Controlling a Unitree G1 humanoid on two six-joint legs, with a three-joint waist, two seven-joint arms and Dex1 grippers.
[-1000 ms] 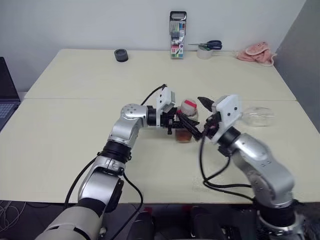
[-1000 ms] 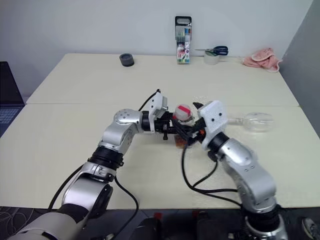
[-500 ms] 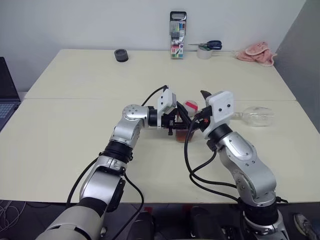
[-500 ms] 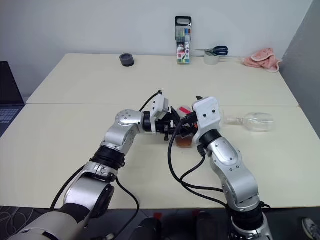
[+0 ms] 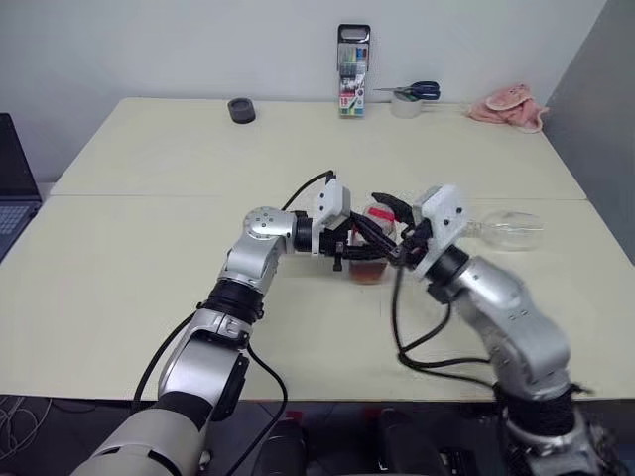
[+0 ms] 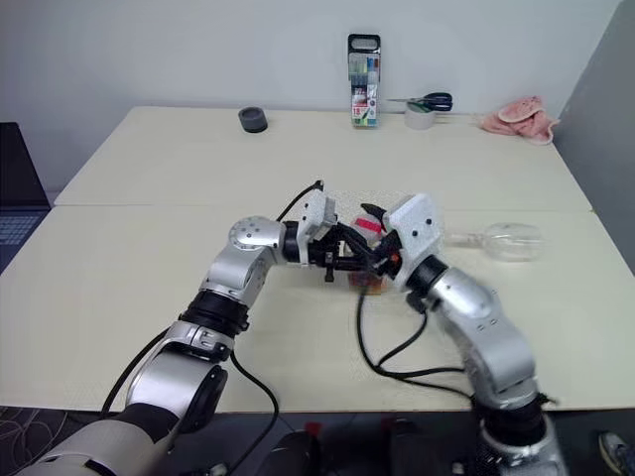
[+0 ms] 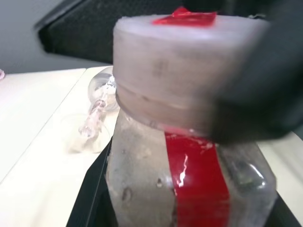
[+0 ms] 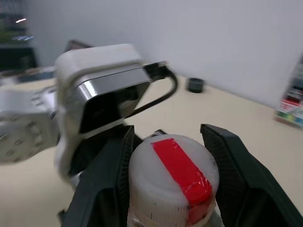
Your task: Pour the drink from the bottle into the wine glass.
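- the bottle (image 5: 372,246) stands upright near the middle of the pale tabletop (image 5: 149,248), with the amber drink (image 5: 367,270) sitting low in its squarish body.
- the left gripper (image 5: 359,241) reaches in level from the left, its black fingers clenched on the bottle's body below the neck; the left wrist view shows the red label strip (image 7: 196,179) running down the clear wall.
- the right gripper (image 8: 173,156) comes in from the right at the height of the white-and-red cap (image 8: 173,177); one black finger sits on each side of the cap, very close to it, and whether they press on it cannot be told.
- the cap is still on the bottle.
- the wine glass (image 5: 501,229) lies on its side on the tabletop to the right of the bottle, apart from it, bowl pointing away to the right and foot towards the bottle.
- along the far edge stand a marker case (image 5: 352,69), a dark roll of tape (image 5: 239,109), scissors (image 5: 412,90) resting on a tape roll, and a pink cloth (image 5: 508,105).
- a laptop (image 5: 12,183) shows at the left edge.
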